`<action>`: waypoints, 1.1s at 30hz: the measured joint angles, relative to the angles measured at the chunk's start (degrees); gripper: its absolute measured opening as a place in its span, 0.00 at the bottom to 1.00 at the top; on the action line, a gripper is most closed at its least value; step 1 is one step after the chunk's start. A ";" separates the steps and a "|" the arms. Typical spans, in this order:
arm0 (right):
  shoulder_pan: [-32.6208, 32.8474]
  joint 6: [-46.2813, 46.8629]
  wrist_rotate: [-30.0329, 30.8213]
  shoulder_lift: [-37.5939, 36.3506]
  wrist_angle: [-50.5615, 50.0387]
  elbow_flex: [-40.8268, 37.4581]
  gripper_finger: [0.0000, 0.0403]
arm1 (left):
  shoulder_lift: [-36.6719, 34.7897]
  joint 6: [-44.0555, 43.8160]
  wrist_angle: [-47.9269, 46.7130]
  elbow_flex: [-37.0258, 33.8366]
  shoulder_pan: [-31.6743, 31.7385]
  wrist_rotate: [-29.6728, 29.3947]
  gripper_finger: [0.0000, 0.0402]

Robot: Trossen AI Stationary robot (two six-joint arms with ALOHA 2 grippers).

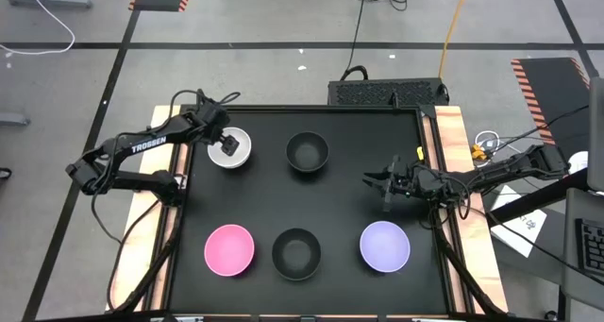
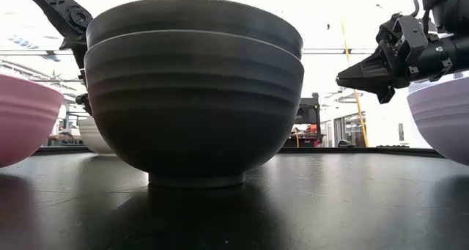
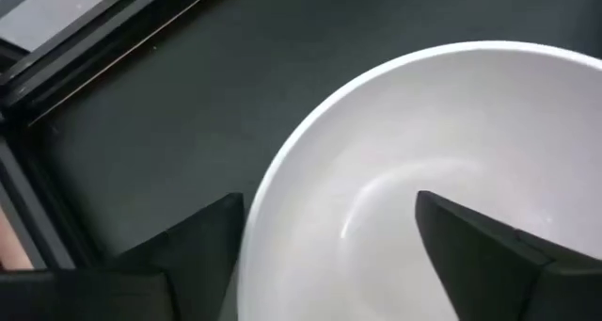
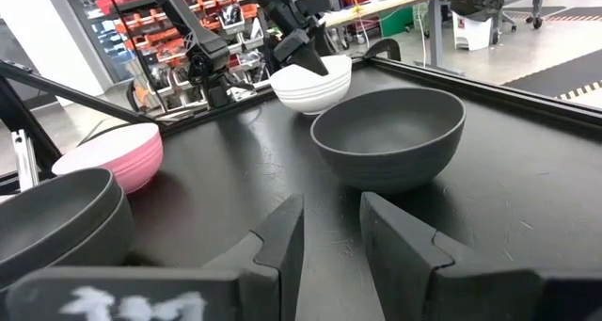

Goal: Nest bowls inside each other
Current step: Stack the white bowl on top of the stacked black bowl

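Six bowls are counted on the black table (image 1: 255, 185) — a white bowl (image 1: 229, 148) far left, straddled at its rim by the wide-spread left gripper (image 1: 226, 144), a single black bowl (image 1: 308, 152) far centre, two black bowls (image 1: 296, 253) nested near centre, a pink bowl (image 1: 230, 249) near left, a lavender bowl (image 1: 385, 245) near right — while the narrowly parted right gripper (image 1: 370, 180) is held empty at right.

black bowls (image 1: 307, 152): 3 | white bowl (image 1: 230, 148): 1 | pink bowl (image 1: 229, 248): 1 | lavender bowl (image 1: 385, 245): 1

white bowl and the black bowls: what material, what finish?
White bowl: looks like moulded plastic, smooth, semi-gloss; soft highlight inside, thin even rim. The stacked black bowls and the lone black bowl: likely the same plastic, satin to matte; faint horizontal ridges, dull sheen. Glazed ceramic can't be ruled out.
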 joint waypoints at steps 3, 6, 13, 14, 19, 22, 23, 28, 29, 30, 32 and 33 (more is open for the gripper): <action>0.01 0.00 0.00 0.00 0.00 0.00 0.24 | 0.00 -0.04 -0.31 0.00 0.00 0.25 0.67; 0.00 0.00 0.00 0.00 0.00 0.00 0.24 | 0.00 -0.14 -0.52 0.00 0.00 0.37 0.57; 0.00 0.11 0.00 -0.02 0.05 0.00 0.24 | 0.00 -0.13 -1.33 0.00 0.00 0.33 0.32; 0.02 0.13 0.00 0.00 0.11 0.00 0.24 | 0.00 -0.13 -1.39 0.00 0.00 0.34 0.28; 0.01 0.17 -0.01 0.00 0.19 0.00 0.24 | 0.00 0.28 -1.44 0.00 0.00 1.25 0.16; 0.00 0.17 0.00 -0.02 0.20 0.00 0.24 | -0.02 0.82 -1.86 0.00 0.00 1.31 0.11; 0.02 0.17 0.00 -0.01 0.20 0.00 0.24 | -0.03 1.17 -1.99 0.00 0.00 1.39 0.09; 0.00 0.18 0.00 -0.02 0.20 0.00 0.24 | -0.15 1.85 -1.88 0.07 0.00 1.90 0.02; 0.02 0.20 0.00 -0.02 0.20 -0.02 0.24 | -0.15 2.07 -1.88 0.08 0.00 1.88 0.02; 0.00 0.20 0.00 0.00 0.20 0.00 0.24 | -0.15 2.20 -1.89 0.09 0.00 1.88 0.02; 0.00 0.20 0.00 0.00 0.20 -0.02 0.24 | -0.13 2.22 -1.95 0.09 0.00 1.86 0.02; 0.01 0.20 0.00 0.00 0.20 -0.02 0.24 | -0.13 2.25 -1.97 0.09 0.00 1.85 0.02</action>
